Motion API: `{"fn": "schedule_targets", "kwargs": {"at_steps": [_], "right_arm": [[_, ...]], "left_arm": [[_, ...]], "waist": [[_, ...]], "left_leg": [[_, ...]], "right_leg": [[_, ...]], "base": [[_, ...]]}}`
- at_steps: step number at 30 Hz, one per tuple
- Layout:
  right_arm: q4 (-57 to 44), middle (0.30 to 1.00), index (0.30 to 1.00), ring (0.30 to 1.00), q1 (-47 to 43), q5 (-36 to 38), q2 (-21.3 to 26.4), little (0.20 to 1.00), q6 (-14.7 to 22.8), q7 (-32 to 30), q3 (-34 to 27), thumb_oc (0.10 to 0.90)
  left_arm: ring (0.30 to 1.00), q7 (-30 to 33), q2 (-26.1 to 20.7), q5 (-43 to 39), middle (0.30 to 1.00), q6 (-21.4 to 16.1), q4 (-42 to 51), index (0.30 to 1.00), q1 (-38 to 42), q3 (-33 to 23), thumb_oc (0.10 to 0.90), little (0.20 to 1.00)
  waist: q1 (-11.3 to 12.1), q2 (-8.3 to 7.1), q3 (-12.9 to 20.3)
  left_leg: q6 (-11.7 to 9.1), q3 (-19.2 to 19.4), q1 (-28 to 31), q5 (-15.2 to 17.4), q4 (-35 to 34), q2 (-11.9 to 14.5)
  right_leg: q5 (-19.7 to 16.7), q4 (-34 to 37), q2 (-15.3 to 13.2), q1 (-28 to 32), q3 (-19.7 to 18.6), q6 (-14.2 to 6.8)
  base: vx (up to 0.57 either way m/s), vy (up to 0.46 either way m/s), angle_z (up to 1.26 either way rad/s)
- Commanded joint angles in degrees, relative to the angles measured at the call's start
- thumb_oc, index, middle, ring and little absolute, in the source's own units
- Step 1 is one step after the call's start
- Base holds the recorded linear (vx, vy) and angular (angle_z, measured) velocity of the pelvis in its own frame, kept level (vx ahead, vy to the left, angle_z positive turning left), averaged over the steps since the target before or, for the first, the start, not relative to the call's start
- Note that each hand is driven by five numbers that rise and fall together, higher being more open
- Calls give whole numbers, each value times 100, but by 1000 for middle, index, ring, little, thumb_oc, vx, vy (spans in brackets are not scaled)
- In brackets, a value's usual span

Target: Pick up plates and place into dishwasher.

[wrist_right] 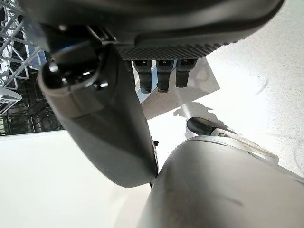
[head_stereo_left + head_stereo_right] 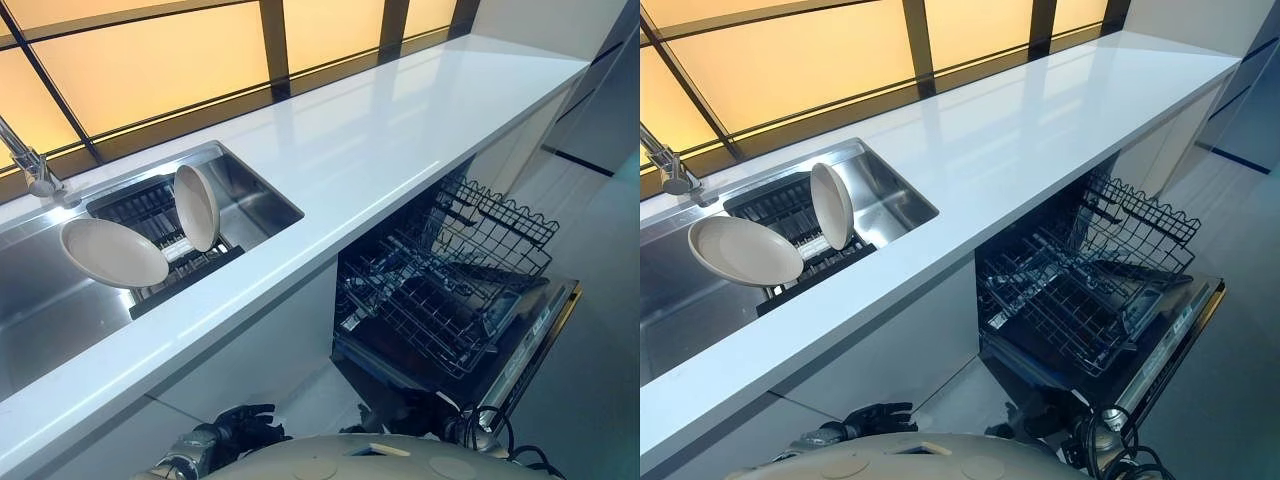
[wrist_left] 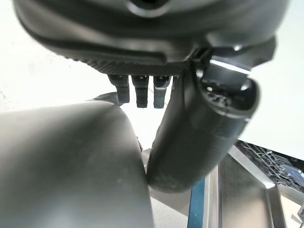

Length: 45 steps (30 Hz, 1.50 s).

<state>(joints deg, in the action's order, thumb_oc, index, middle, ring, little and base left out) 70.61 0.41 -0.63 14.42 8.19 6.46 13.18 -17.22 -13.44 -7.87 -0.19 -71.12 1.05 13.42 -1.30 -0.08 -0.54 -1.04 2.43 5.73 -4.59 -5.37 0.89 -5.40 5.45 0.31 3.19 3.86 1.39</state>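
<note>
Across the whole width of the head views you see the white surface (image 2: 400, 140), running beneath a window and bare of dishes. Set into it at your left is the steel sink (image 2: 255, 195), with a faucet (image 2: 35, 170) at its far corner and a dark drying rack (image 2: 150, 215) inside. Below the surface at your right, the dishwasher (image 2: 540, 345) stands with its door dropped and its lower wire rack (image 2: 450, 280) drawn out, apparently so that plates can be lowered straight in. Both plates wait in the drying rack: one plate (image 2: 112, 252) leans nearly flat toward you, the other plate (image 2: 196, 206) stands on edge between the tines, probably to drain. Your left robot hand (image 2: 880, 415) hangs low in front of the cabinet, fingers relaxed and holding nothing. Your right robot hand (image 1: 161, 71) likewise hangs slack and empty near the dishwasher.
</note>
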Motion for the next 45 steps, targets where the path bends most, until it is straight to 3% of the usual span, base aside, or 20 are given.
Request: {"fn": "schedule_targets", "kwargs": {"at_steps": [1, 10, 19, 24, 29, 32, 35, 37, 39, 42, 43, 45], "right_arm": [[82, 900, 900, 900, -165, 33, -12, 900, 229, 2, -43, 800], [92, 900, 900, 900, -147, -37, -23, 900, 229, 46, -11, 800], [57, 900, 900, 900, -178, -74, -28, 900, 219, 30, 117, 800], [33, 900, 900, 900, -218, -122, -5, 900, 182, 47, 197, 800], [-7, 900, 900, 900, -258, -130, 28, 900, 137, 86, 282, 800], [-94, 900, 900, 900, -311, -125, 61, 900, 44, 98, 434, 800], [-216, 900, 900, 900, -356, -136, 115, 900, -53, 126, 544, 800], [-409, 900, 900, 900, -384, -85, 202, 900, -179, 138, 672, 800], [-514, 900, 900, 900, -378, -45, 227, 900, -236, 126, 709, 800], [-637, 900, 900, 900, -359, 38, 247, 900, -301, 79, 744, 800], [-637, 900, 900, 900, -354, 42, 244, 900, -299, 74, 741, 800], [-629, 900, 900, 900, -282, 57, 192, 900, -266, 0, 703, 800]], "left_arm": [[900, -38, 0, 52, 900, -161, -273, 900, 146, -122, 800, 900], [900, 18, 33, -35, 900, -162, -216, 900, 188, -131, 800, 900], [900, 334, 5, 448, 900, -288, -231, 900, 245, 62, 800, 900], [900, 461, -17, 669, 900, -575, -105, 900, 338, 248, 800, 900], [900, 802, -45, 1386, 900, -868, 193, 900, 527, 672, 800, 900], [900, 937, -128, 2215, 900, -1204, 546, 900, 759, 1324, 800, 900], [900, 698, -245, 2348, 900, -1083, 1265, 900, 972, 1804, 800, 900], [900, 139, -509, 1949, 900, -637, 2716, 900, 1301, 2268, 800, 900], [900, -176, -677, 1474, 900, -505, 3422, 900, 1508, 2421, 800, 900], [900, -1262, -932, -371, 900, -108, 5004, 900, 1936, 2411, 800, 900], [900, -1310, -950, -479, 900, 22, 5191, 900, 1959, 2388, 800, 900], [900, -1939, -973, -2266, 900, 441, 6461, 900, 2026, 2151, 800, 900]], "waist": [[-31, -51, -66], [-30, -70, -89], [-47, -92, -91], [-73, -74, -80], [-111, -44, -81], [-170, -5, -94], [-223, 33, -138], [-270, 74, -196], [-279, 87, -221], [-262, 95, -253], [-259, 94, -255], [-205, 81, -251]], "left_leg": [[170, 246, 67, 865, 220, -374], [199, 290, 81, 858, 185, -383], [217, 318, 109, 867, 174, -384], [213, 343, 133, 862, 148, -379], [207, 368, 147, 850, 134, -371], [205, 382, 147, 837, 118, -365], [206, 408, 140, 829, 110, -351], [218, 399, 130, 815, 95, -349], [227, 384, 127, 810, 84, -351], [255, 344, 116, 800, 59, -356], [256, 339, 117, 800, 57, -356], [268, 279, 133, 822, 37, -356]], "right_leg": [[614, -176, -99, 168, 101, -489], [581, -162, -106, 157, 103, -512], [581, -170, -97, 164, 77, -521], [578, -158, -91, 173, 60, -529], [573, -170, -83, 169, 36, -547], [575, -196, -66, 140, -16, -569], [581, -241, -59, 98, -51, -582], [581, -276, -43, 60, -86, -593], [575, -278, -41, 53, -84, -601], [546, -254, -44, 59, -79, -607], [543, -249, -45, 63, -76, -608], [508, -185, -52, 115, -40, -616]], "base": [[0, 0, 0], [-1, 4, -2], [-1, 0, 0], [-16, 7, -5], [-16, 3, -3], [-35, 7, 0], [-53, 13, -3], [-68, 10, -7], [-47, -7, -3], [-29, -15, -1], [-10, -36, 5], [6, -52, 3]]}}
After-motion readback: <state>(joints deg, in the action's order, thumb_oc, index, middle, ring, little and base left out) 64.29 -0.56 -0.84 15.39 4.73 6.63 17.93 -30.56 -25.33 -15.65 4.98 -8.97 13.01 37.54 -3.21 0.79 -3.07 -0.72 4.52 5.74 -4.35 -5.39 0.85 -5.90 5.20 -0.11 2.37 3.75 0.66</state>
